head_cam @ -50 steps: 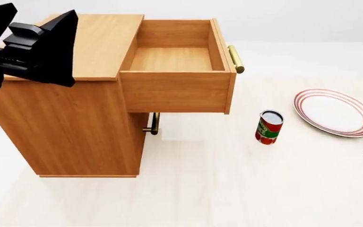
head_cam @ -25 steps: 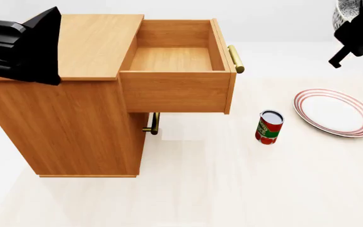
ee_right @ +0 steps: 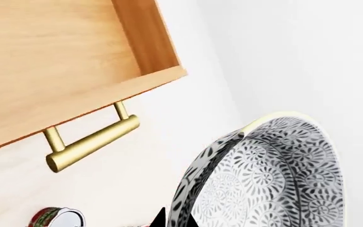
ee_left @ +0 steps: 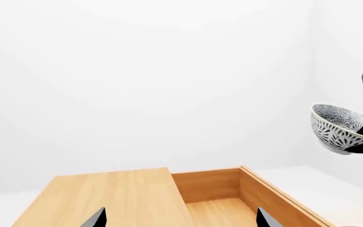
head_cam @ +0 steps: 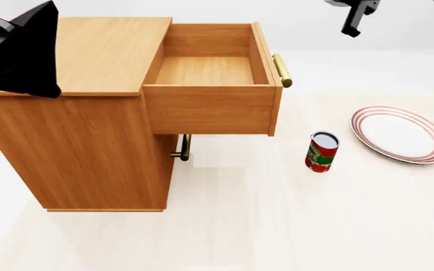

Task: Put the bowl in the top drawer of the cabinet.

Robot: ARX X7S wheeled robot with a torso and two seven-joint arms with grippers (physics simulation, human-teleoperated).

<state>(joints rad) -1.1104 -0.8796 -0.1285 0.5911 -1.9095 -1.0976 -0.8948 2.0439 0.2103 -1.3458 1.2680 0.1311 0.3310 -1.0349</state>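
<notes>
The grey-and-white speckled bowl (ee_right: 266, 179) is tilted on its side in the air, with my right gripper (ee_right: 174, 221) shut on its rim. In the left wrist view the bowl (ee_left: 336, 128) hangs high to the right of the drawer. In the head view only a sliver of the bowl and black parts of the right gripper (head_cam: 352, 20) show at the top edge. The top drawer (head_cam: 209, 70) of the cabinet (head_cam: 81, 141) is pulled out and holds nothing. My left gripper (ee_left: 180, 223) is open above the cabinet top (ee_left: 106, 198), holding nothing.
A red-and-green can (head_cam: 322, 151) stands on the floor right of the cabinet. A flat white plate with red rings (head_cam: 399, 134) lies further right. The drawer's brass handle (ee_right: 93, 144) sticks out towards the can. The lower drawer's handle (head_cam: 183, 148) shows beneath the open drawer.
My right gripper has risen from the right edge of the head view to its top edge, carrying the bowl up and left. The left gripper has drifted slightly left.
</notes>
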